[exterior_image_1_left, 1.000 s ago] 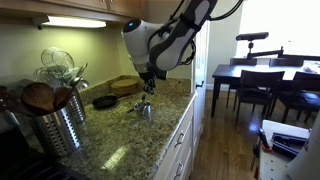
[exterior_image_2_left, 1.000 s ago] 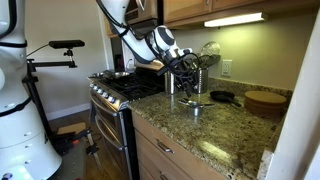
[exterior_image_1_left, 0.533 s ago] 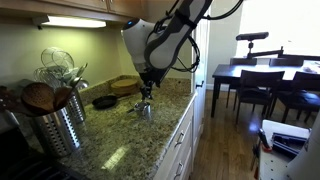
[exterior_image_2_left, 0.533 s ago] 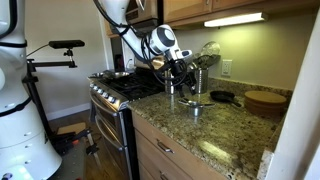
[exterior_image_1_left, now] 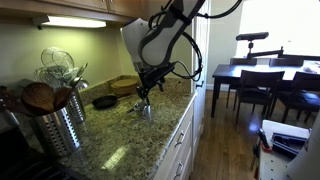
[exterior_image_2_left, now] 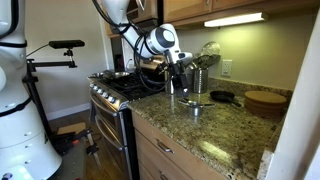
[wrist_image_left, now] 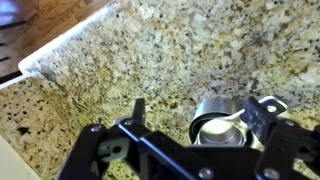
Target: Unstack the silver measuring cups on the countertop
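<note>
The silver measuring cups (wrist_image_left: 218, 122) sit nested together on the speckled granite countertop (wrist_image_left: 180, 45), well back from its front edge. In the wrist view they lie below and between my two black fingers. My gripper (wrist_image_left: 203, 108) is open, with its jaws spread wider than the cups and not touching them. In both exterior views the gripper (exterior_image_1_left: 143, 93) (exterior_image_2_left: 181, 84) hangs just above the cups (exterior_image_1_left: 144, 110) (exterior_image_2_left: 195, 102), pointing down at them. The cups' handle points toward the right finger.
A tall ribbed utensil canister (exterior_image_1_left: 57, 118) stands at the near end of the countertop (exterior_image_1_left: 120, 140). A black round pan (exterior_image_1_left: 104, 101) (exterior_image_2_left: 222, 96) and a wooden bowl (exterior_image_1_left: 125, 85) (exterior_image_2_left: 265, 100) lie behind the cups. The stove (exterior_image_2_left: 122, 90) adjoins the counter, and a dining table (exterior_image_1_left: 262, 78) stands across the room.
My gripper has opened from partly closed to wide and moved slightly down toward the cups. The cups stay on the countertop.
</note>
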